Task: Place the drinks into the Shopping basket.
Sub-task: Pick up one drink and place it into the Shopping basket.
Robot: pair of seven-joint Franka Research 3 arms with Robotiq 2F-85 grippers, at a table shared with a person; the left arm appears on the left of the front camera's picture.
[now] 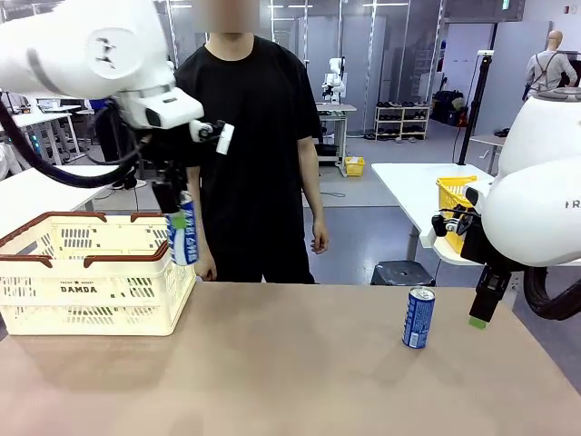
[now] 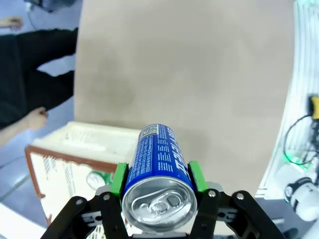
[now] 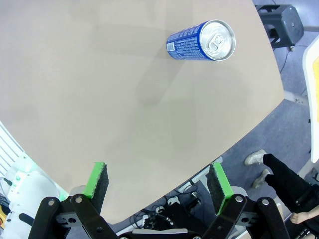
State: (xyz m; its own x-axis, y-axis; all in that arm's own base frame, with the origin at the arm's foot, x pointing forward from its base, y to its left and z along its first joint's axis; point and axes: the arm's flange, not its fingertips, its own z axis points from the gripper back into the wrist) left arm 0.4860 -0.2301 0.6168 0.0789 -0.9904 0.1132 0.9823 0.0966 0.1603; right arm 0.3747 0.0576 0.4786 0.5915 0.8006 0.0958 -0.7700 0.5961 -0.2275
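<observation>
My left gripper (image 1: 180,222) is shut on a blue drink can (image 1: 183,240) and holds it upright in the air at the right end of the Shopping basket (image 1: 82,282). In the left wrist view the can (image 2: 158,164) sits between the green pads (image 2: 118,178), above the basket's rim (image 2: 79,137). A silver can top with green (image 2: 93,179) shows inside the basket. A second blue can (image 1: 418,318) stands on the table at the right. My right gripper (image 1: 478,307) hangs open just right of it. In the right wrist view, this can (image 3: 202,41) lies well beyond the open fingers (image 3: 97,184).
A person in black stands at the table's far side, one hand (image 1: 205,269) close to the basket's right end. A black stool (image 1: 402,272) sits behind the table. A yellow mesh basket (image 1: 451,202) rests on a back table. The tabletop (image 1: 290,372) is bare in the middle.
</observation>
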